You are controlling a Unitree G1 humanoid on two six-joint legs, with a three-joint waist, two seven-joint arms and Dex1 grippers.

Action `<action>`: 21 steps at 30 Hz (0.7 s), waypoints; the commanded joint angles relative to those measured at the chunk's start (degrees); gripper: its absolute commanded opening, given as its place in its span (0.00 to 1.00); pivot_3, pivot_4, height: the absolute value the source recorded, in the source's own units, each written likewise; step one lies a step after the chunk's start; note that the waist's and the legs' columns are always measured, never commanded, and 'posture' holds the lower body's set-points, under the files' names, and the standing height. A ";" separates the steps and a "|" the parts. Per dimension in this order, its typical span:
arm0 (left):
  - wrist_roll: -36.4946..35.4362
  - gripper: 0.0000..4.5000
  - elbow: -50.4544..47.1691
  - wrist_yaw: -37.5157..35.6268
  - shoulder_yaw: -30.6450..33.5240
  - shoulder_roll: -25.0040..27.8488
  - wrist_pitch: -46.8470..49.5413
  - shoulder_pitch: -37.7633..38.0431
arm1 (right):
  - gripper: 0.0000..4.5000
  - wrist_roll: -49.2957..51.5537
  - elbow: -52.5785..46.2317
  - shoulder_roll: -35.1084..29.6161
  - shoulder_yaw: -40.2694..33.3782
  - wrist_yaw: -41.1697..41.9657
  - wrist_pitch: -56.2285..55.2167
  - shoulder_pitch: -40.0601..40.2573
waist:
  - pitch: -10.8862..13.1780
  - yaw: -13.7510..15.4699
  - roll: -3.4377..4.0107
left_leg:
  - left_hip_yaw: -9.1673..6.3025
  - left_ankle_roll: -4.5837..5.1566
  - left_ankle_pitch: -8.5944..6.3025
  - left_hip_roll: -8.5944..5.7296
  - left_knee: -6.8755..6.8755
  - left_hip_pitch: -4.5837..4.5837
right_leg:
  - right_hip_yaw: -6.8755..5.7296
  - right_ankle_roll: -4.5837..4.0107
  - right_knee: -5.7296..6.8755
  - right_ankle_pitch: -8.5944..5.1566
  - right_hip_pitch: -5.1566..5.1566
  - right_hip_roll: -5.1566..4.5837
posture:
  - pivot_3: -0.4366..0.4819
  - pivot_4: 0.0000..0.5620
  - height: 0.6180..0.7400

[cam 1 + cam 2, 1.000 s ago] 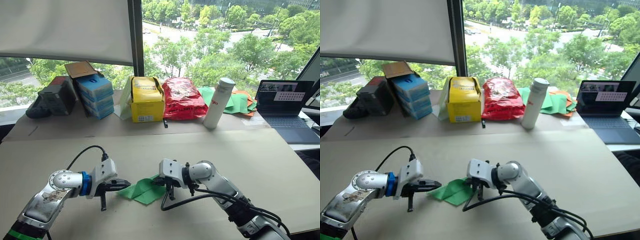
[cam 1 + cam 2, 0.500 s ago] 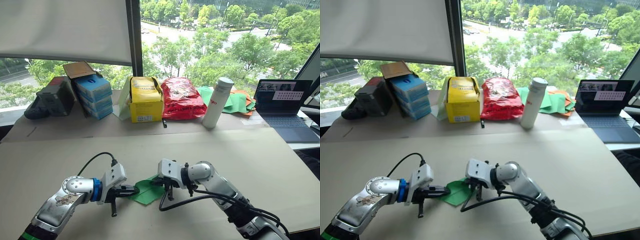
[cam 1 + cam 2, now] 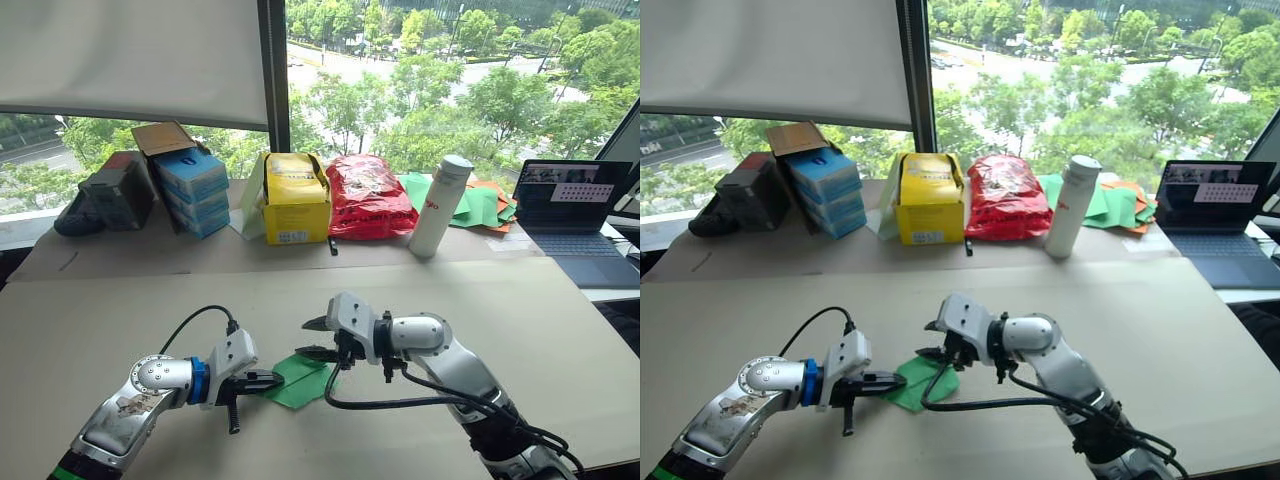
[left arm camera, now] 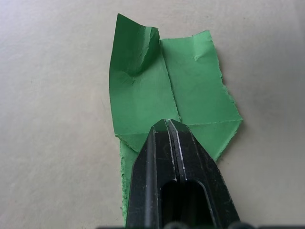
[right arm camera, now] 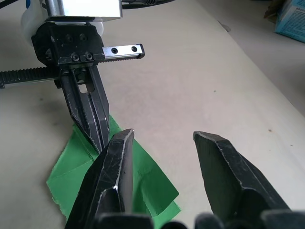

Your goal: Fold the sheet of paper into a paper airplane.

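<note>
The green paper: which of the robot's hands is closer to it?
Left. The left gripper presses its shut fingers on the sheet of paper; the right gripper hovers open just above it.

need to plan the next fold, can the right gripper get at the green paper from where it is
Probably yes: the right gripper hangs open just above the sheet of paper. The left gripper, shut, presses the opposite edge, leaving the near part free.

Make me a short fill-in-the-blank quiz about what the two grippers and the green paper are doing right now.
1. The left gripper is ___ on the sheet of paper.
2. The right gripper has its fingers ___.
3. The paper lies on the ___.
4. The white bottle stands ___.

Missing words: shut; open; table; upright
</note>
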 commanded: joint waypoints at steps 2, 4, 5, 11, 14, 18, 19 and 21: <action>1.46 0.00 0.04 0.11 -1.14 0.29 0.73 0.12 | 0.15 -2.65 -2.02 -1.59 4.10 -0.12 -4.94 2.03 | 0.00 0.00 0.00 | 0.00 0.00 0.00 0.00 0.00 0.00 | -0.02 0.00 0.00 0.00 0.00 0.11 | 0.48 0.27 1.00; 1.51 0.00 0.15 -0.05 -1.19 0.35 0.69 -0.06 | 0.01 -4.43 -0.45 -1.68 5.94 -0.89 -6.49 2.60 | 0.00 -0.05 0.00 | 0.01 0.00 0.00 -0.01 0.00 0.00 | -0.01 0.00 -0.01 0.00 0.00 0.15 | 0.48 0.27 1.00; 1.47 0.00 0.04 -0.10 -1.17 0.38 0.75 -0.06 | 0.01 -5.00 1.26 -0.77 6.58 -2.09 -6.73 3.08 | 0.00 -0.08 0.00 | 0.01 0.00 0.00 0.00 0.00 -0.01 | 0.00 0.00 -0.01 0.00 0.00 0.18 | 0.48 0.27 1.00; 1.34 0.00 -0.53 0.08 -0.98 0.53 1.21 0.17 | 0.01 -6.93 5.14 0.75 7.97 -3.94 -8.75 3.58 | 0.00 -0.08 0.00 | 0.01 -0.04 0.03 0.00 0.01 -0.01 | 0.02 0.00 -0.01 0.00 0.01 0.27 | 0.48 0.27 1.00; 1.34 0.00 -0.83 0.19 -0.84 0.65 1.38 0.34 | 0.01 -7.77 5.50 -0.08 9.18 -3.02 -7.28 3.85 | 0.00 -0.06 0.00 | 0.01 -0.07 0.04 0.00 0.01 0.00 | 0.03 0.01 -0.02 -0.01 0.02 0.27 | 0.48 0.27 1.00; 1.36 0.00 -1.27 0.41 -0.76 0.70 1.62 0.55 | 0.01 -10.13 7.80 0.73 9.26 -5.42 -4.20 3.58 | 0.00 -0.09 0.00 | 0.00 0.00 0.01 0.02 0.00 0.03 | 0.03 0.00 -0.01 -0.01 0.03 0.28 | 0.48 0.27 1.00; 1.33 0.00 -1.44 0.47 -0.76 0.74 1.73 0.65 | 0.01 -10.66 7.96 0.28 9.86 -4.96 -3.59 3.76 | 0.00 -0.09 0.00 | 0.00 0.00 0.01 0.02 0.01 0.04 | 0.04 0.01 -0.01 -0.01 0.04 0.28 | 0.48 0.27 1.00; 1.36 0.00 -1.63 0.61 -0.77 0.83 1.82 0.78 | 0.01 -11.01 8.02 -0.20 10.44 -4.47 -2.19 4.12 | 0.00 -0.08 0.00 | -0.01 0.00 0.00 0.02 0.00 0.07 | 0.04 0.00 -0.01 -0.01 0.07 0.29 | 0.48 0.27 1.00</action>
